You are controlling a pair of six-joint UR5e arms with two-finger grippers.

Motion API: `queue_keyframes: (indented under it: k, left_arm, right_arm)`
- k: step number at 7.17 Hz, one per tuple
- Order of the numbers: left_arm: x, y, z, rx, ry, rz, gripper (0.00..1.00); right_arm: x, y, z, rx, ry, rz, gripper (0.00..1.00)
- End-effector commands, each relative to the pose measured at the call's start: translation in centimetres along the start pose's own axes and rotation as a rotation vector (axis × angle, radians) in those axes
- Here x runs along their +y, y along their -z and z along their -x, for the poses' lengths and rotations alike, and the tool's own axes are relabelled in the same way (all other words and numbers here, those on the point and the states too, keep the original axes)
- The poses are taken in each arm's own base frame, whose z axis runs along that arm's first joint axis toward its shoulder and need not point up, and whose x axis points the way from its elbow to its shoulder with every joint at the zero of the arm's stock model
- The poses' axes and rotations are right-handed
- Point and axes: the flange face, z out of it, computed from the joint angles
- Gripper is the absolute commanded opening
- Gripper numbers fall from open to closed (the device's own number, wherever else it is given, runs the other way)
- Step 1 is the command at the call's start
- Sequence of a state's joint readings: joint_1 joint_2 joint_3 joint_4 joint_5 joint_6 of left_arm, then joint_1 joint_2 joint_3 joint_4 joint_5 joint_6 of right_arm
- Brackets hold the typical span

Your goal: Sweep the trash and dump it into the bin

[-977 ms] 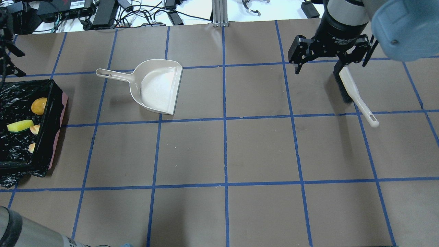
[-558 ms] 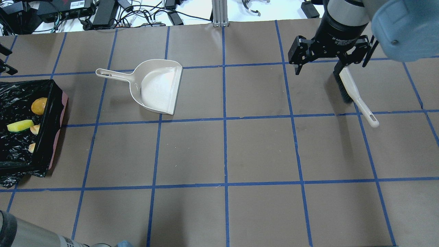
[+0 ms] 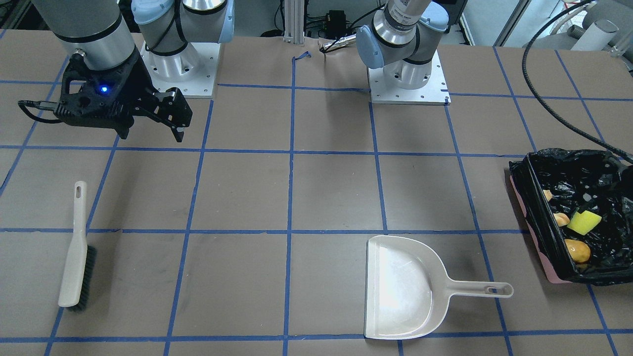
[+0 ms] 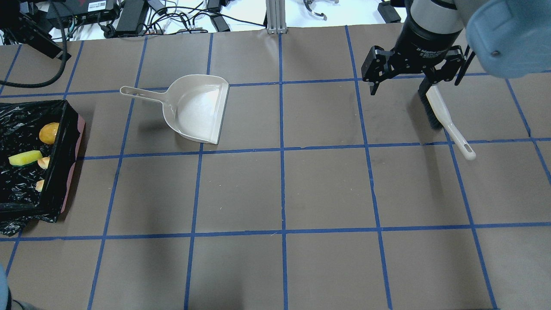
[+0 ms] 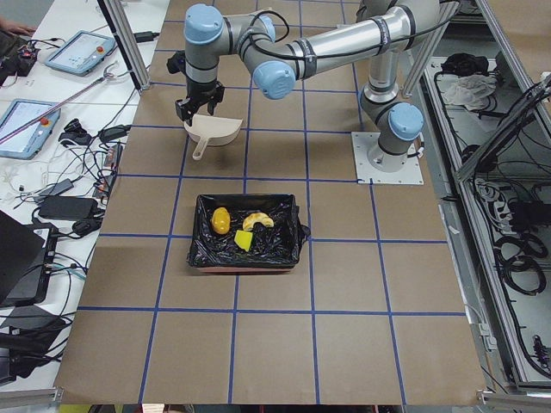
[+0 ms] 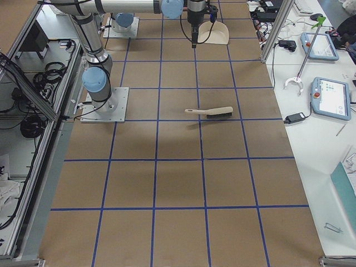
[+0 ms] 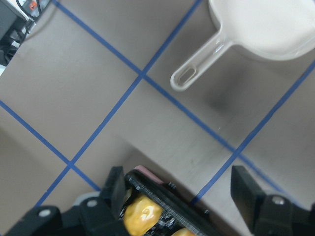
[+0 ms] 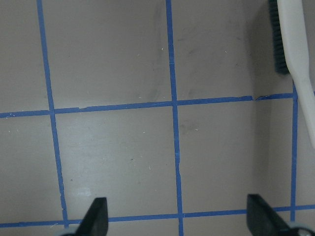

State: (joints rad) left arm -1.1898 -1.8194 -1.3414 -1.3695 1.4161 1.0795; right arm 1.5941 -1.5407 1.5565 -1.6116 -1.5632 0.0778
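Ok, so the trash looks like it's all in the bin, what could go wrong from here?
The left gripper hangs open roughly over the rim of the bin. If it comes down, it might catch the black bag and tip the trash out. The black cable running close past the bin could also snag the bag if it gets dragged.

1. Beige plastic dustpan (image 4: 198, 110) — lies flat on the brown paper-covered desk (image 4: 327, 189).
2. Pale long-handled brush with dark bristles (image 3: 74, 252) — lies flat, well apart from the dustpan.
3. Blue tape lines (image 4: 283, 185) grid the desk.
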Motion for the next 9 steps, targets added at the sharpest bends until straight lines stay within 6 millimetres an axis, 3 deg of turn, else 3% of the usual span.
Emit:
queue_keyframes:
  k: [1, 4, 7, 9]
  left_arm:
    - [-3.9, -0.5, -4.2, 0.022, 0.2, -0.005, 0.86]
    - [-7.6, -1.3, -8.8, 0.045, 0.447, 0.015, 1.0]
    - [-11.7, -1.3, -16.6, 0.024, 0.636, 0.093, 1.0]
    - [-12.7, -1.2, -20.2, -0.026, 0.668, 0.166, 1.0]
  right_arm:
    - [0.1, 0.1, 0.0, 0.001, 0.008, 0.0, 1.0]
    - [0.2, 0.2, 0.0, 0.001, 0.013, -0.001, 1.0]
    - [0.1, 0.2, 0.0, 0.001, 0.012, -0.001, 1.0]
    - [0.2, 0.1, 0.0, 0.0, 0.013, 0.001, 1.0]
